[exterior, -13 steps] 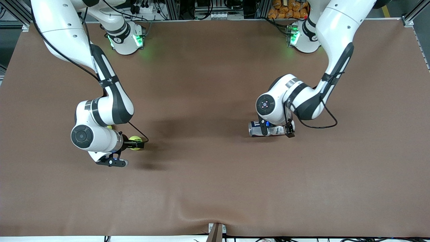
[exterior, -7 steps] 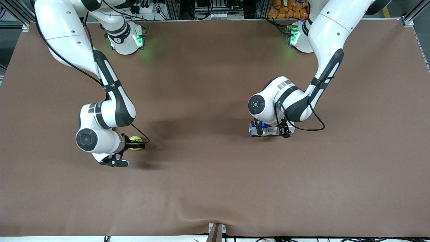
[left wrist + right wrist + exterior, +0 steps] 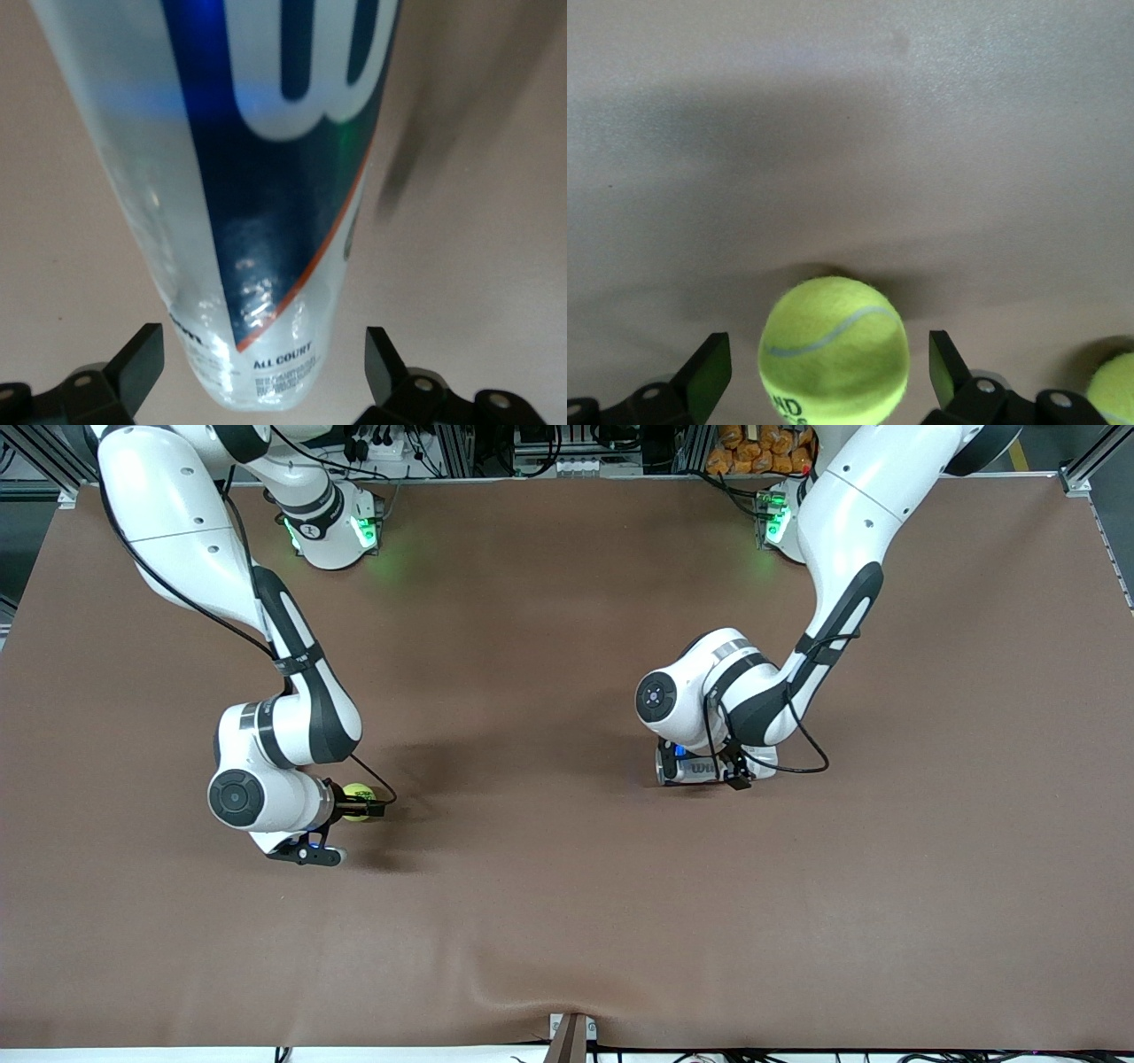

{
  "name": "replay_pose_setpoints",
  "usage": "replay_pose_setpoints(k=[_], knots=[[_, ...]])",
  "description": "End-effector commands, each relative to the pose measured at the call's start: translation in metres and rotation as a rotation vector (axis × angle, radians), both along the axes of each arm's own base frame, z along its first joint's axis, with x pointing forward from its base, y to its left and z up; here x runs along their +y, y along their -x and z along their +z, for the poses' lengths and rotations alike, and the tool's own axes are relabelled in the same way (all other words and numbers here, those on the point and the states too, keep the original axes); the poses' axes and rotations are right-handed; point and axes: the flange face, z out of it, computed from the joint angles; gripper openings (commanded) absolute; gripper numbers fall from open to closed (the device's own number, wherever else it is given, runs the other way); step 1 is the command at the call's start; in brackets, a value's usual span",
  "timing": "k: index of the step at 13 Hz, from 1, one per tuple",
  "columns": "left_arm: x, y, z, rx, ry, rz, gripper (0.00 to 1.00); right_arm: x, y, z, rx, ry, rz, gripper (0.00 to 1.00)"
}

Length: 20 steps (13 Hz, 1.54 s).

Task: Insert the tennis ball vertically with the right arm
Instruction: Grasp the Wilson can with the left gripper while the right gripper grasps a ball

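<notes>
Now lowered astride the tennis ball [image 3: 833,347] on the brown surface [image 3: 567,912], the right pincer [image 3: 830,372] stays unclenched; the left pincer [image 3: 263,372], also spread, has shifted along the lying ball can [image 3: 257,195].

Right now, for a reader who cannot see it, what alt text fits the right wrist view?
A yellow-green tennis ball rests on the brown table between the open fingers of the right end effector, which straddle it without touching. A second ball peeks in at the picture's edge.
</notes>
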Motion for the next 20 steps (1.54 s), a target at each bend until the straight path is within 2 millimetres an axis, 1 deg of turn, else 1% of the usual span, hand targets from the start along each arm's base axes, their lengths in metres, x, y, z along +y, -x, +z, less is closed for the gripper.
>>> replay_pose_setpoints(k=[1,2,4,5,6,7,8,9,10,11,12,13,14,15,17,18,19,20], knots=[[-0.007,-0.008,0.000,-0.034,-0.027,-0.043,1.00,-0.006,-0.001,-0.003,-0.001,0.006,-0.017,0.84],[-0.009,-0.007,-0.004,-0.032,-0.032,-0.051,1.00,-0.003,-0.001,-0.004,0.000,0.007,-0.010,0.86],[-0.011,-0.005,-0.007,-0.031,-0.033,-0.052,1.00,-0.004,0.003,-0.015,0.016,0.015,-0.006,0.93],[-0.011,-0.004,-0.011,-0.026,-0.035,-0.051,1.00,-0.005,0.003,-0.016,0.019,0.016,-0.009,0.92],[-0.011,-0.004,-0.012,-0.025,-0.035,-0.050,1.00,-0.004,0.004,-0.019,0.023,0.017,-0.007,0.82],[-0.011,-0.004,-0.013,-0.024,-0.035,-0.047,1.00,-0.004,0.005,-0.019,0.025,0.017,-0.007,0.70],[-0.010,-0.003,-0.015,-0.019,-0.036,-0.047,1.00,-0.004,0.005,-0.019,0.028,0.017,-0.007,0.54],[-0.010,-0.003,-0.016,-0.019,-0.035,-0.047,1.00,-0.001,0.006,-0.020,0.031,0.019,0.000,0.41],[-0.011,-0.004,-0.017,-0.019,-0.034,-0.046,1.00,0.001,0.006,-0.019,0.028,0.027,0.012,0.31],[-0.014,-0.007,-0.017,-0.025,-0.027,-0.044,1.00,0.001,0.007,-0.019,0.030,0.038,0.023,0.21],[-0.021,-0.005,-0.020,-0.022,-0.024,-0.051,1.00,0.001,0.006,-0.016,0.027,0.041,0.028,0.08],[-0.026,-0.002,-0.021,-0.022,-0.023,-0.057,1.00,0.001,0.006,-0.013,0.028,0.041,0.025,0.00],[-0.027,-0.002,-0.021,-0.022,-0.022,-0.059,1.00,0.000,0.005,-0.006,0.037,0.042,0.025,0.00],[-0.027,-0.002,-0.021,-0.023,-0.023,-0.060,1.00,-0.001,0.005,0.007,0.042,0.042,0.024,0.00],[-0.027,-0.002,-0.021,-0.023,-0.023,-0.060,1.00,-0.014,0.003,0.050,0.037,0.043,0.005,0.00],[-0.027,-0.001,-0.022,-0.021,-0.024,-0.060,1.00,-0.016,0.003,0.069,0.042,0.046,0.004,0.00],[-0.027,-0.001,-0.022,-0.021,-0.025,-0.062,1.00,-0.022,0.004,0.096,0.029,0.047,-0.005,0.00],[-0.027,-0.001,-0.022,-0.019,-0.024,-0.062,1.00,-0.028,0.006,0.128,0.015,0.048,-0.009,0.00]])
